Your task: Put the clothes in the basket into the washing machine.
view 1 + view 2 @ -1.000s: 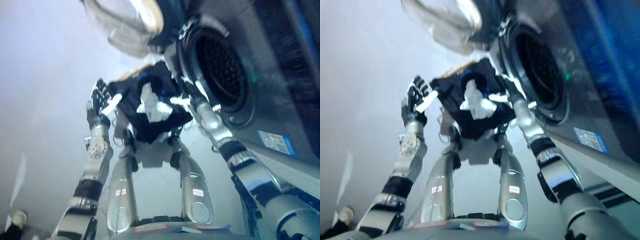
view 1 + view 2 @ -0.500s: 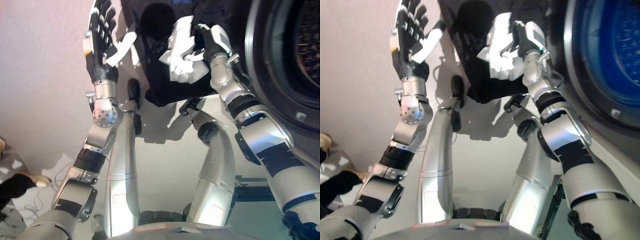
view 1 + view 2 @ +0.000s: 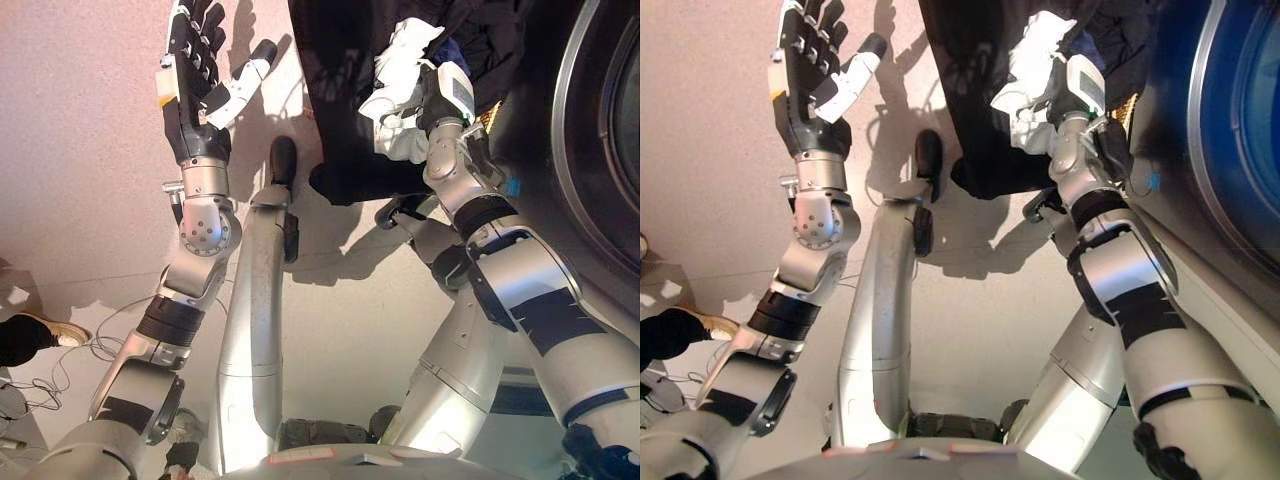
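Note:
A pile of dark clothes (image 3: 345,100) fills the top middle of the view, with a crumpled white cloth (image 3: 400,60) on it. My right hand (image 3: 442,95) is pushed into the white cloth but does not grip it yet, right beside the washing machine's round door opening (image 3: 585,120). A sliver of tan basket rim (image 3: 1127,108) shows by that hand; the rest of the basket is hidden under the clothes. My left hand (image 3: 195,70) is held up at the upper left, fingers straight and spread, empty, clear of the clothes.
The washing machine's grey front (image 3: 610,260) runs down the right side. A person's shoe and dark leg (image 3: 35,338) are on the floor at the left edge, near loose cables (image 3: 20,400).
The camera has tilted down and nearer, so the whole picture has shifted. My right hand is about to close on the white cloth beside the door opening. My left hand stays open.

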Tool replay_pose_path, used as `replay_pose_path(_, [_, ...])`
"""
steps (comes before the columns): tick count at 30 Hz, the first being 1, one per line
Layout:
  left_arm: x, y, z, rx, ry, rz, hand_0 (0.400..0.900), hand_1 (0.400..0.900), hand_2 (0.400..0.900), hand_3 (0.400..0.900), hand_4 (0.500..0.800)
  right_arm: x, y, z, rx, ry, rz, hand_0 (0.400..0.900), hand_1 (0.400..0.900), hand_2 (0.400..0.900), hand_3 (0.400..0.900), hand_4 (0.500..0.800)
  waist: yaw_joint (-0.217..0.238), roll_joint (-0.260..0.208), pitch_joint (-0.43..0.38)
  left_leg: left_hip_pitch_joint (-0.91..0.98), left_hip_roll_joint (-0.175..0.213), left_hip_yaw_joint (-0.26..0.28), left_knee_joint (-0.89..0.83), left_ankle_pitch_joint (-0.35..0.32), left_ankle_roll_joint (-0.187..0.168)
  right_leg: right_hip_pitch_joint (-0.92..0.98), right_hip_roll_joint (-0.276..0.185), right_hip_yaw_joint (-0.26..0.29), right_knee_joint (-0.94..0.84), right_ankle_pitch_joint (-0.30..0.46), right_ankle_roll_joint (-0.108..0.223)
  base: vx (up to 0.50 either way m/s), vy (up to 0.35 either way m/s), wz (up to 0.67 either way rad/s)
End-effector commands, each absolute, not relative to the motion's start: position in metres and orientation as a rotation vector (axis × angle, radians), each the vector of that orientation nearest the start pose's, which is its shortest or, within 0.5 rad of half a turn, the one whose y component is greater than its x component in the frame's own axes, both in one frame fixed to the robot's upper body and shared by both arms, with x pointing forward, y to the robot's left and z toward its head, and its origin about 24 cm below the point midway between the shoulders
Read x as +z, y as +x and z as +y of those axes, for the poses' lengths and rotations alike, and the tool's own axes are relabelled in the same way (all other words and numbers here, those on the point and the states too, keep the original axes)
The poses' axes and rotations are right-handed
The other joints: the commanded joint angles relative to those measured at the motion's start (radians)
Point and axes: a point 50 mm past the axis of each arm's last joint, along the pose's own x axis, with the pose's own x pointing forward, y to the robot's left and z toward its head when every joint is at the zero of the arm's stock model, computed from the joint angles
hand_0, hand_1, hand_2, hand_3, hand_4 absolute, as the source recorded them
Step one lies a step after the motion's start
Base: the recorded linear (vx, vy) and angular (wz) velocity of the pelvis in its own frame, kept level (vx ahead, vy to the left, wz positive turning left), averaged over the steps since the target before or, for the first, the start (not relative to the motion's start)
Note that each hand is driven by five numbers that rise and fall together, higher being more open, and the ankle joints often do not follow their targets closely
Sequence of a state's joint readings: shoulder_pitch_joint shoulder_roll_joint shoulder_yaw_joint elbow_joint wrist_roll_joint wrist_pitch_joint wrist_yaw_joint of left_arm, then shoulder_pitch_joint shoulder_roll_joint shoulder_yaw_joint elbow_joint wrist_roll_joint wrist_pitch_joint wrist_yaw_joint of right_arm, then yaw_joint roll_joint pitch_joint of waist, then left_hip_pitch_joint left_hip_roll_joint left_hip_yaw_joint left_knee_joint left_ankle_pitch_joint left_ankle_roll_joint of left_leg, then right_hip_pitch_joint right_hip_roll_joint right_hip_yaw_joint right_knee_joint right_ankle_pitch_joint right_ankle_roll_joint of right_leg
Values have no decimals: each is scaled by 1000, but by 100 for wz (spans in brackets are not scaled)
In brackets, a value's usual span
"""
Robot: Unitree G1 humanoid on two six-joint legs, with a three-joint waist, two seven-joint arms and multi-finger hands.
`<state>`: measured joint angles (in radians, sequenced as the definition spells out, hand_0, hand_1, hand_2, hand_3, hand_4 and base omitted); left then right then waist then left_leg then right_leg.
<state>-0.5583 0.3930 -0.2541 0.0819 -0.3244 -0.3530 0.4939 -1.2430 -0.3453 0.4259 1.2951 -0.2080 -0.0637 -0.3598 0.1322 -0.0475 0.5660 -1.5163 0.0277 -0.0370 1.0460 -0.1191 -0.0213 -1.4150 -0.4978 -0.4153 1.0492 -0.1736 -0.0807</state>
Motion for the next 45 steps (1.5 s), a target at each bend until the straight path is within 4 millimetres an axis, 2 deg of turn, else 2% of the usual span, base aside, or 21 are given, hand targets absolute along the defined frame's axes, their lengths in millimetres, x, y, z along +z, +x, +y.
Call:
replay_pose_path(1, [221, 286, 136, 50, -226, -883, 900, 900, 900, 900, 800, 134, 415, -166, -149, -912, -18, 400, 400, 400, 400, 500, 3, 129, -88, 26, -50, 48, -59, -60, 82, -155, 18, 4, 26, -22, 140, 15, 19, -4])
replay_pose_path(5, [212, 289, 144, 102, -213, -846, 900, 900, 900, 900, 800, 139, 414, -168, -185, -808, -63, 400, 400, 400, 400, 500, -22, 101, -116, 28, -42, 59, -55, -64, 82, -155, 23, 9, 8, -3, 140, 17, 20, -13])
replay_pose_path(11, [202, 290, 157, 168, -187, -810, 900, 900, 900, 900, 800, 176, 410, -174, -230, -579, -269, 400, 400, 400, 400, 500, -84, 44, -165, 61, -19, 83, -76, -74, 76, -109, 62, -5, -66, 23, 142, -1, 3, -17])
replay_pose_path(14, [200, 290, 168, 226, -158, -805, 900, 900, 900, 900, 800, 213, 394, -174, -220, -398, -489, 400, 400, 400, 400, 500, -136, 19, -179, 112, 3, 87, -115, -76, 67, -38, 86, -32, -129, 32, 152, -21, 21, -26])
replay_pose_path(18, [191, 292, 182, 297, -132, -767, 900, 900, 900, 900, 800, 236, 362, -187, -226, -201, -685, 400, 400, 400, 400, 500, -179, -2, -186, 176, 22, 102, -161, -81, 68, 38, 121, -56, -200, 41, 164, -27, 23, -23])
replay_pose_path(23, [178, 290, 190, 328, -131, -718, 900, 900, 900, 900, 800, 237, 333, -214, -290, 89, -790, 400, 400, 400, 400, 500, -211, -8, -201, 230, 28, 114, -189, -88, 74, 88, 146, -63, -228, 38, 169, -9, 30, -13])
replay_pose_path(26, [174, 287, 194, 350, -144, -706, 900, 900, 900, 900, 800, 230, 324, -227, -386, 260, -814, 400, 400, 400, 400, 500, -224, -2, -212, 247, 32, 123, -193, -94, 78, 96, 152, -55, -233, 36, 171, 9, 42, -12])
replay_pose_path(29, [173, 286, 194, 368, -163, -704, 900, 900, 900, 900, 800, 227, 325, -233, -497, 382, -817, 400, 400, 400, 400, 500, -226, 7, -218, 258, 34, 131, -201, -97, 82, 97, 152, -48, -233, 32, 171, 3, 14, -5])
replay_pose_path(31, [172, 285, 190, 359, -182, -705, 900, 900, 900, 900, 800, 225, 338, -245, -645, 445, -756, 400, 400, 400, 400, 500, -215, 24, -228, 259, 26, 132, -199, -100, 88, 90, 150, -38, -225, 29, 170, 7, 2, 2])
replay_pose_path(32, [173, 285, 190, 357, -184, -710, 900, 900, 900, 900, 800, 228, 340, -246, -647, 447, -762, 400, 400, 400, 400, 500, -214, 24, -225, 256, 26, 133, -198, -101, 89, 87, 149, -37, -223, 29, 170, 13, 7, 6])
replay_pose_path(35, [177, 283, 183, 317, -197, -733, 900, 900, 900, 900, 800, 250, 361, -269, -801, 493, -691, 400, 400, 400, 400, 500, -180, 51, -232, 247, 19, 136, -187, -104, 94, 68, 133, -22, -201, 25, 169, 6, 13, 8])
replay_pose_path(37, [178, 282, 174, 266, -200, -741, 900, 900, 900, 900, 800, 271, 365, -286, -890, 513, -676, 400, 400, 400, 400, 500, -154, 71, -232, 238, 14, 133, -179, -101, 95, 48, 120, -8, -179, 20, 167, 7, 4, 13])
replay_pose_path(41, [180, 281, 156, 158, -175, -739, 900, 900, 900, 900, 800, 285, 355, -333, -1089, 472, -623, 400, 400, 400, 400, 500, -111, 107, -229, 221, 4, 129, -157, -96, 93, 20, 94, 18, -138, 11, 165, 11, -27, 20])
replay_pose_path(44, [176, 281, 151, 114, -152, -724, 900, 900, 900, 900, 800, 292, 343, -360, -1144, 434, -596, 400, 400, 400, 400, 500, -89, 122, -230, 212, -2, 126, -149, -92, 91, 5, 80, 30, -119, 7, 166, 22, -33, 17])
replay_pose_path(45, [175, 280, 152, 106, -143, -718, 900, 900, 900, 900, 800, 295, 339, -369, -1143, 428, -590, 547, 547, 547, 547, 588, -83, 125, -231, 210, -3, 127, -149, -91, 89, 0, 75, 33, -115, 7, 167, 24, -26, 10])
